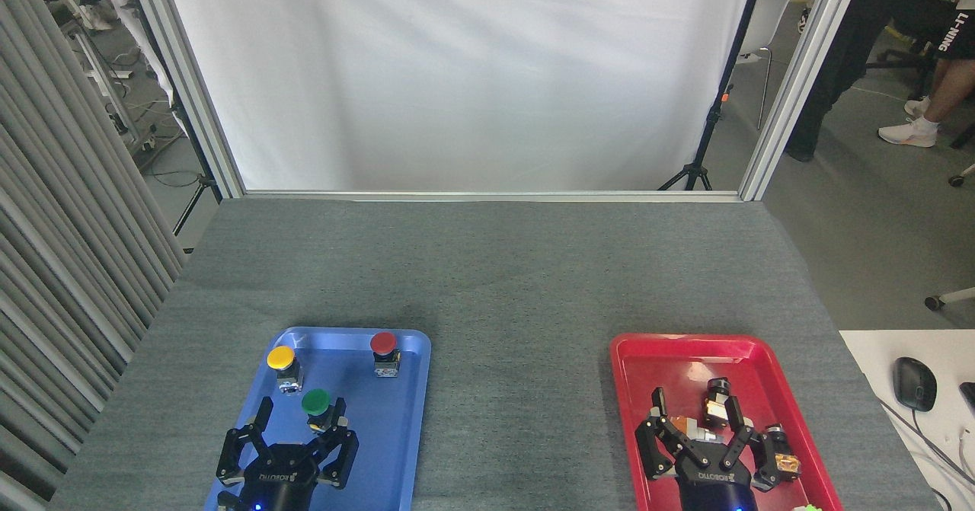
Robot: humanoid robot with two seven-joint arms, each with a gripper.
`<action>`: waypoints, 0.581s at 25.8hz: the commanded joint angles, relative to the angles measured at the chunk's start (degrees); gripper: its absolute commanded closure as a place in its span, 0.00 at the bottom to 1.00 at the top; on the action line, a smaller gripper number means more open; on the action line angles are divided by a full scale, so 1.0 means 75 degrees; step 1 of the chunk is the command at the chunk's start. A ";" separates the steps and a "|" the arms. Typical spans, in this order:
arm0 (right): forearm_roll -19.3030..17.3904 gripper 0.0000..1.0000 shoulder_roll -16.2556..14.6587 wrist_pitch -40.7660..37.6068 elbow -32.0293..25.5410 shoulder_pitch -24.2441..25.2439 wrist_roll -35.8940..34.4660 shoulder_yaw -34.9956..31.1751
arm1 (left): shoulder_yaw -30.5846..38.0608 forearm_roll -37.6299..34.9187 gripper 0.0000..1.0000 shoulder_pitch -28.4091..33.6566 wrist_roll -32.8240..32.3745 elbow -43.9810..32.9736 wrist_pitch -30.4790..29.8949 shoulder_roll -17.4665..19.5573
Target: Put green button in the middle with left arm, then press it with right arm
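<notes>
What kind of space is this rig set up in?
Likely a robotics lab or workshop test cell, not a home: a white backdrop screen in an aluminium frame behind a cloth-covered table, a light-stand tripod, and people standing by.

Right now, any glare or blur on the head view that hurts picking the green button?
Head view: sharp, evenly lit; the green button reads clearly, mild sheen on the blue tray rim and red tray floor, soft shadow on the grey cloth; no blur.

White lettering marks both end effectors, left (298, 421) and right (695, 423).
</notes>
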 commanded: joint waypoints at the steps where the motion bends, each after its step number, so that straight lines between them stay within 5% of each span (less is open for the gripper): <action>1: -0.0002 0.00 -0.0008 0.0001 -0.0003 0.0000 0.0000 0.0012 | 0.0000 0.0004 0.01 0.0004 -0.0001 0.0001 0.0004 0.0004; 15: -0.0002 0.00 -0.0008 0.0001 -0.0003 0.0094 0.0000 -0.0012 | 0.0000 0.0016 0.01 -0.0031 -0.0001 -0.0011 -0.0007 0.0004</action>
